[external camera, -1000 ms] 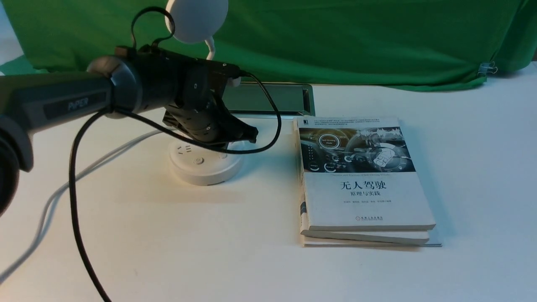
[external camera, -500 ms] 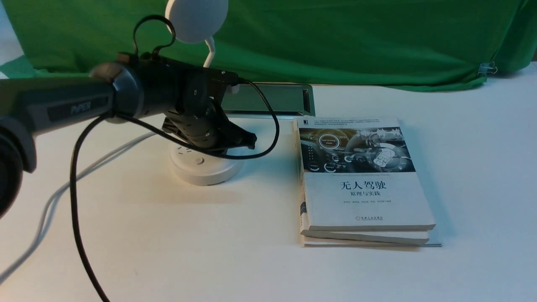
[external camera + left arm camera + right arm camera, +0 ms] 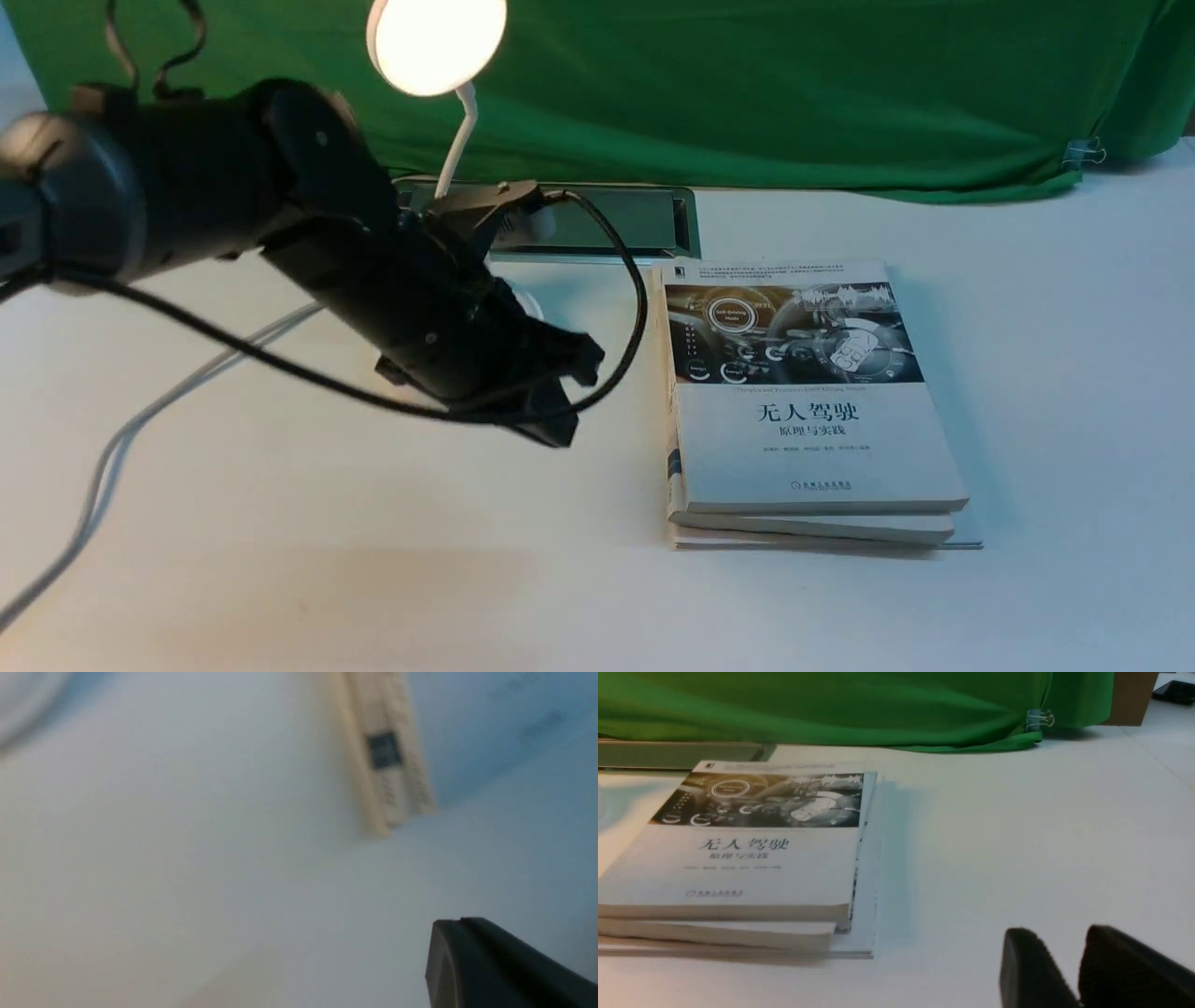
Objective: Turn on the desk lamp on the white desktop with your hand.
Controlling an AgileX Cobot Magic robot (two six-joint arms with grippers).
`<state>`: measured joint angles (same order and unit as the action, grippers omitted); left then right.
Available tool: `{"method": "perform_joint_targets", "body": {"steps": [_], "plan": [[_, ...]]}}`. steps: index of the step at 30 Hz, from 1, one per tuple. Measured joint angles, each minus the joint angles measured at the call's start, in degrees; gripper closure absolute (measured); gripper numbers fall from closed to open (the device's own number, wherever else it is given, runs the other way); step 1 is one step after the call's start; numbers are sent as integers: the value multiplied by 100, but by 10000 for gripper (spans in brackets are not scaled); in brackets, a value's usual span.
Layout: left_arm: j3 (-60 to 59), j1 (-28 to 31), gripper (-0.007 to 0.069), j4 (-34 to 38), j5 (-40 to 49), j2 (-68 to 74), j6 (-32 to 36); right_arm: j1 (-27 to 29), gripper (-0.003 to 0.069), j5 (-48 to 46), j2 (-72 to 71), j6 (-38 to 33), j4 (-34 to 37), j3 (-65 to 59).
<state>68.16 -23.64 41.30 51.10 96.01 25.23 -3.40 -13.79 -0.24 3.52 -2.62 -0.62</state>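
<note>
The desk lamp's round head (image 3: 437,42) glows warm white at the top of the front view, on its thin neck (image 3: 457,140). Its round base is hidden behind my left gripper (image 3: 565,401), the hand, which hangs shut and empty above the white desktop (image 3: 373,560), tilted towards the books. In the left wrist view the closed fingertips (image 3: 448,926) show over blurred white desktop. My right gripper (image 3: 1059,935) appears only in its own wrist view, low over the desktop, jaws a little apart with nothing between them.
A stack of books (image 3: 803,401) lies to the right of the lamp, also seen as the books (image 3: 738,858). A metal-framed cable hatch (image 3: 607,224) sits behind, under the green cloth (image 3: 747,93). The lamp's white cord (image 3: 140,429) runs off left. A black cable (image 3: 635,308) loops from my left wrist.
The lamp head has gone from dark to lit. My left gripper has lifted off the base and pulled back towards the camera, now covering the base.
</note>
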Motion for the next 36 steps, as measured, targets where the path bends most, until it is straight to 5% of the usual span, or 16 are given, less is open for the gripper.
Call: {"method": "perform_joint_targets", "body": {"steps": [4, 10, 20, 27, 31, 36], "plan": [[-582, 0, 624, 417, 204, -1418, 594, 0, 421, 0, 0, 0, 0, 0], [-742, 0, 624, 106, -56, -3664, 982, 0, 421, 0, 0, 0, 0, 0], [-753, 0, 624, -2119, -1074, -5999, 1141, 0, 421, 0, 0, 0, 0, 0], [-758, 0, 624, -2819, -1079, -6819, 1191, 0, 421, 0, 0, 0, 0, 0], [-758, 0, 624, -3187, -845, -7049, 1065, 0, 421, 0, 0, 0, 0, 0], [-1221, 32, 623, -3841, -332, -7317, 6, 0, 421, 0, 0, 0, 0, 0]]}}
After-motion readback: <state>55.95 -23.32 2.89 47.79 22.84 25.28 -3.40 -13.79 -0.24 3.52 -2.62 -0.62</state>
